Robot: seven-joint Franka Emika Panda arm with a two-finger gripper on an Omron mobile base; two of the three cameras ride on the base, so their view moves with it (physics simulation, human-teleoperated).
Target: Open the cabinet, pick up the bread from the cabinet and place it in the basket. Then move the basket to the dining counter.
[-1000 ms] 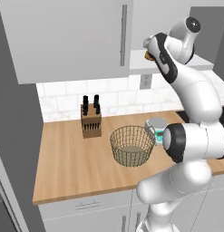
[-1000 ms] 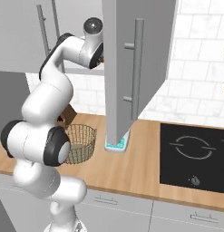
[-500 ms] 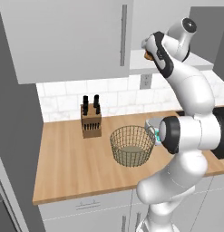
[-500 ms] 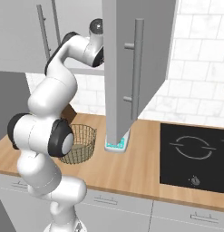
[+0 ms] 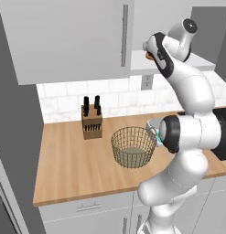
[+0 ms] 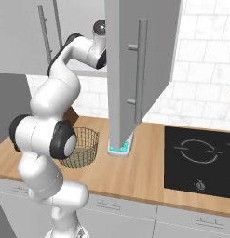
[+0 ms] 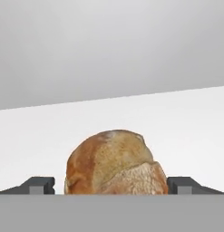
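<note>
The cabinet (image 6: pixel 135 69) hangs open above the worktop (image 5: pixel 73 160), its door swung out toward the room, long bar handle (image 6: pixel 140 69) facing us in the right base view. Inside, on the white shelf (image 7: pixel 186 122), sits the bread (image 7: pixel 114 163), a crusty golden-brown loaf, upright and resting on the shelf floor. The arm (image 5: pixel 187 91) reaches up into that cabinet, and in the hand view the gripper (image 7: pixel 111 185) has its jaws spread wide, one dark fingertip (image 7: pixel 38 185) on each side of the loaf, close beside it but not pressing in. Down below the cabinet, the basket (image 5: pixel 132 147) stands on the worktop with nothing in it but its pale bottom. Left of the basket, against the tiles, stands the knife block (image 5: pixel 91 119).
</note>
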